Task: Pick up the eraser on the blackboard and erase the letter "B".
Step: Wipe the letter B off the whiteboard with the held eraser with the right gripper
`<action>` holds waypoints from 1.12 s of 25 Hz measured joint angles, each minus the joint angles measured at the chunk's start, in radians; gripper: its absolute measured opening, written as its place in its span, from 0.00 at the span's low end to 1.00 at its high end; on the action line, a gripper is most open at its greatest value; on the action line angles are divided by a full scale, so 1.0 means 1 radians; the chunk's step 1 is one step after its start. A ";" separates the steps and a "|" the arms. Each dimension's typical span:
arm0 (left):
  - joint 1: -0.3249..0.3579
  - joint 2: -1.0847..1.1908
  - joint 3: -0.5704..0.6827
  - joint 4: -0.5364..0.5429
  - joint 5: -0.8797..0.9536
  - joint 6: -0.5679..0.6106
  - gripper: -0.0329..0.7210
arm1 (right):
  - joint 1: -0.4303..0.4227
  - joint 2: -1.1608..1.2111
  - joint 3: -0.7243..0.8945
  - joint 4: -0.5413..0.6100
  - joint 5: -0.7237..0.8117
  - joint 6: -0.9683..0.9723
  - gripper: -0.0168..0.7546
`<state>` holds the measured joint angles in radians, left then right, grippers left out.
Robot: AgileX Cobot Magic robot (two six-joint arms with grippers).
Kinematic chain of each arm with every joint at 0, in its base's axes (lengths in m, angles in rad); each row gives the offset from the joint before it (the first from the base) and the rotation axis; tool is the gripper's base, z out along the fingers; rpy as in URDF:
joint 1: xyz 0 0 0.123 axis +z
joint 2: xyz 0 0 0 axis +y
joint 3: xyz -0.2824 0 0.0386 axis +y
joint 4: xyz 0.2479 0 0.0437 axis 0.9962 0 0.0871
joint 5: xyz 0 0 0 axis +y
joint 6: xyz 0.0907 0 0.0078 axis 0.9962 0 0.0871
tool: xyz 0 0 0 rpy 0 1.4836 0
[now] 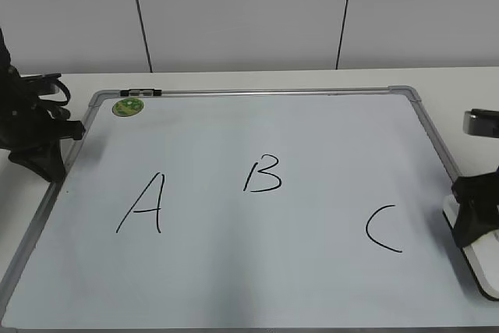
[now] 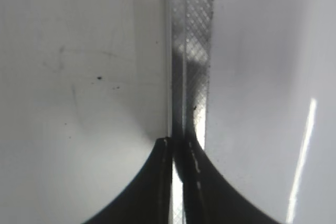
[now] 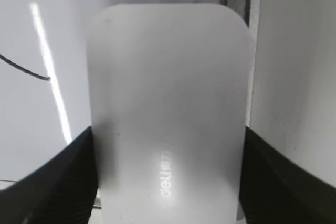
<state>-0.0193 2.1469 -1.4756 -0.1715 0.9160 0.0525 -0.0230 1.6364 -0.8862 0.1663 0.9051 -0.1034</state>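
The blackboard (image 1: 312, 286) is a white dry-erase board with a grey frame, lying flat on the table. The black letter "B" (image 1: 262, 175) is at its middle, whole and unsmeared. The white eraser (image 1: 479, 271) is at the board's right edge, partly over the frame. My right gripper (image 1: 473, 228) holds it and is moving it. In the right wrist view the eraser (image 3: 168, 103) fills the space between the two fingers of the right gripper (image 3: 168, 135), which touch both its long sides. My left gripper (image 1: 47, 165) is shut and empty over the board's left frame (image 2: 191, 51), as the left wrist view (image 2: 180, 142) shows.
A black "A" (image 1: 144, 204) is left of the "B" and a black "C" (image 1: 382, 229) is right of it, near the eraser. A round green magnet (image 1: 128, 107) and a small dark marker (image 1: 142, 93) sit at the board's far left corner. A stroke of the "C" (image 3: 26, 69) shows beside the eraser.
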 joint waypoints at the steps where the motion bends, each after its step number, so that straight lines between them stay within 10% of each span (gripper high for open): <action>1: 0.000 0.000 0.000 0.000 0.000 0.000 0.07 | 0.000 0.000 -0.031 0.020 0.014 -0.012 0.71; 28: 0.000 0.000 0.000 -0.008 -0.002 0.002 0.07 | 0.413 0.494 -0.854 -0.166 0.303 0.114 0.71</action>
<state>-0.0193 2.1469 -1.4756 -0.1793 0.9143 0.0543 0.3904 2.1305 -1.7406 0.0000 1.2079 0.0107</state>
